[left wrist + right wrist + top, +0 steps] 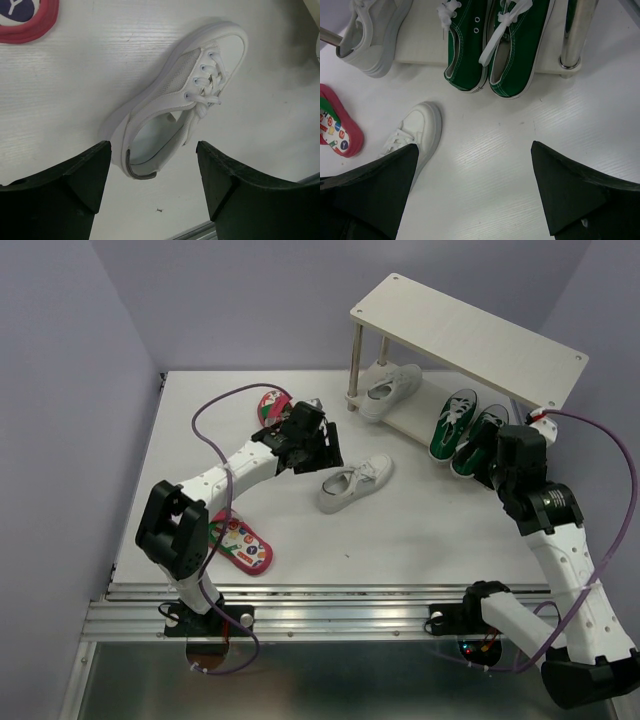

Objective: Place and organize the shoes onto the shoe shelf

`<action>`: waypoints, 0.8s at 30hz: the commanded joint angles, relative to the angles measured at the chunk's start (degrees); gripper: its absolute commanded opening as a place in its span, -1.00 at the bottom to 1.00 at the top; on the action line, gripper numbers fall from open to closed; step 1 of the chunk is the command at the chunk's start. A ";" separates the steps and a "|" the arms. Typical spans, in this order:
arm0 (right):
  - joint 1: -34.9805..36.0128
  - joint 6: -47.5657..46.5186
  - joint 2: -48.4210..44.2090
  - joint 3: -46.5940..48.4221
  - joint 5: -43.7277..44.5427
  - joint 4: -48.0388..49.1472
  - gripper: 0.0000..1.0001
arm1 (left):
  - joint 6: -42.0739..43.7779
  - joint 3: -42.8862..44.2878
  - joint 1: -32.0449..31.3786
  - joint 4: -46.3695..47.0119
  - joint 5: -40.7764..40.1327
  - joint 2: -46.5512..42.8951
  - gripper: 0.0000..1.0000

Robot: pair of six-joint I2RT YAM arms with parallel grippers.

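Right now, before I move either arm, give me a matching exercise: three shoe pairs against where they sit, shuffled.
1. green lace-up sneakers
2. white lace-up sneakers
3. red-pink printed flip-flops

A. one on the lower board of the beige two-tier shelf, one on the white table
B. both on the table
C. both on the lower board

Pairs: 1-C, 2-A, 3-B.

White table point(420, 530) — shelf point(465, 335), sneaker point(355, 483), 2 flip-flops point(243, 546) point(270, 406)

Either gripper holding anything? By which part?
Nothing is held. The left gripper is open above the white sneaker, at its heel end, not closed on it. The right gripper is open and empty near the green sneakers.
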 commanded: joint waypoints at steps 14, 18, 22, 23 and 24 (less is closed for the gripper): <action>-0.42 -1.03 1.02 0.28 0.98 1.40 1.00 | -11.76 12.23 -4.29 -26.98 -11.09 7.61 0.55; -0.42 -1.38 0.85 0.01 1.16 1.48 1.00 | -14.91 9.77 -5.34 -25.85 -11.26 8.14 0.45; -0.42 -1.03 1.02 -0.25 0.98 1.40 1.00 | -16.77 7.92 -5.52 -24.44 -11.97 8.23 0.23; -0.42 -1.03 1.20 -0.16 0.90 1.40 1.00 | -17.03 8.09 -5.52 -24.61 -12.40 8.32 0.15; -0.42 -1.03 1.29 -0.16 0.89 1.48 1.00 | -17.21 8.44 -5.52 -24.78 -12.84 8.32 0.06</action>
